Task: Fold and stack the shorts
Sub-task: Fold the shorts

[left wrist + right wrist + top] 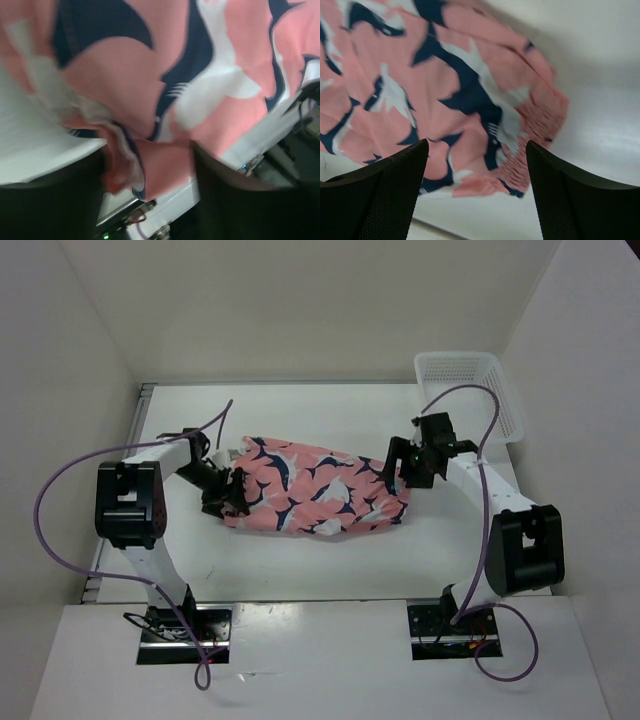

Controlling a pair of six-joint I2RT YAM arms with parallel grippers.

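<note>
The shorts (315, 490), salmon-pink with navy and white shark shapes, lie bunched in a long strip across the middle of the table. At their left end sits my left gripper (228, 495). In the left wrist view its jaws stand apart, open (150, 185), with a loose hem fold of the shorts (200, 75) hanging between them. My right gripper (405, 472) hovers at the right end. In the right wrist view it is open (476, 145), wide, just above the gathered waistband of the shorts (445, 90), with nothing between the fingers.
A white mesh basket (455, 357) stands at the back right corner of the white table (300, 560). White walls close in the back and both sides. Purple cables loop from each arm.
</note>
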